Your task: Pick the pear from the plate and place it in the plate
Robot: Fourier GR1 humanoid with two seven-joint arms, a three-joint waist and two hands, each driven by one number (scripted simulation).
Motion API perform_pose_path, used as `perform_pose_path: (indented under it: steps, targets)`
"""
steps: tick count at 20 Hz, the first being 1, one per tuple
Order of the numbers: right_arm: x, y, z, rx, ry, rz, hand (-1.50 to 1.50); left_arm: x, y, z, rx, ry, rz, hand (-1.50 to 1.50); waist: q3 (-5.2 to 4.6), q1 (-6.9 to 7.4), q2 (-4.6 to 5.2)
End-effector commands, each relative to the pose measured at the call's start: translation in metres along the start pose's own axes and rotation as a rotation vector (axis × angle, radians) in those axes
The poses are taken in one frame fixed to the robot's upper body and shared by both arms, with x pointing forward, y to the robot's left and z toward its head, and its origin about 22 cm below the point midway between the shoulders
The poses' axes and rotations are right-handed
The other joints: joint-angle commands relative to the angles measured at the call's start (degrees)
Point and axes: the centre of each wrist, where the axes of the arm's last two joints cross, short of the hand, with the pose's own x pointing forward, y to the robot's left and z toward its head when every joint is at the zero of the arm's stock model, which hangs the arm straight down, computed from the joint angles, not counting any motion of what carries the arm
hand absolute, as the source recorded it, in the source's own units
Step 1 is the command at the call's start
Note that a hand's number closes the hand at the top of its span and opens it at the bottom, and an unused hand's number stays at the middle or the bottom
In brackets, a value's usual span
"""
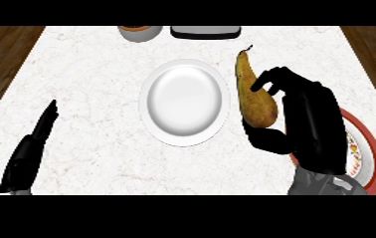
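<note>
Right hand [305, 115] curled round pear [253, 95], long axis 12-to-6, stem up; white plate [183, 101] lay at its 9 o'clock. Left hand [33, 145] rested open.

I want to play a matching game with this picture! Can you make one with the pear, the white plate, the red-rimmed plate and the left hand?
Things:
1. pear
2. white plate
3. red-rimmed plate
4. left hand

Descriptions:
A. resting open at the lower left
B. at the right edge, partly hidden behind the right hand
C. in the middle, nothing on it
D. held by curled fingers

Pairs: 1-D, 2-C, 3-B, 4-A
</note>
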Motion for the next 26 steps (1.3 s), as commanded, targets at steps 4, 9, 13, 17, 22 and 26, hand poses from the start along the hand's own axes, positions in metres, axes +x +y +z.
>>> perform_pose_path:
  steps: [4, 9, 13, 17, 22, 26]
  targets:
    - [0.049, 0.049, -0.04, 0.078, 0.023, -0.067, 1.5, -0.006, -0.009, -0.002, 0.0, -0.004, 0.0, 0.0, 0.02, 0.59, 0.21]
    - [0.064, 0.08, -0.072, 0.145, 0.087, -0.062, 1.5, 0.002, -0.002, 0.004, -0.02, -0.02, -0.011, 0.0, 0.03, 1.08, 0.26]
    - [0.079, 0.111, -0.078, 0.239, 0.114, -0.034, 1.5, 0.013, 0.006, -0.015, -0.031, -0.023, -0.016, 0.0, 0.02, 1.34, 0.38]
    - [0.068, 0.148, -0.079, 0.263, 0.136, -0.055, 1.5, 0.005, 0.004, -0.006, -0.016, -0.021, -0.005, 0.0, 0.03, 1.6, 0.38]
    - [0.055, 0.152, -0.093, 0.262, 0.279, -0.249, 1.5, 0.026, -0.009, -0.014, -0.044, -0.041, 0.007, 0.0, 0.1, 3.08, 0.75]
    - [0.054, 0.176, -0.091, 0.287, 0.373, -0.178, -1.5, 0.029, 0.0, -0.019, -0.049, -0.046, -0.007, 0.0, 0.06, 3.19, 0.66]
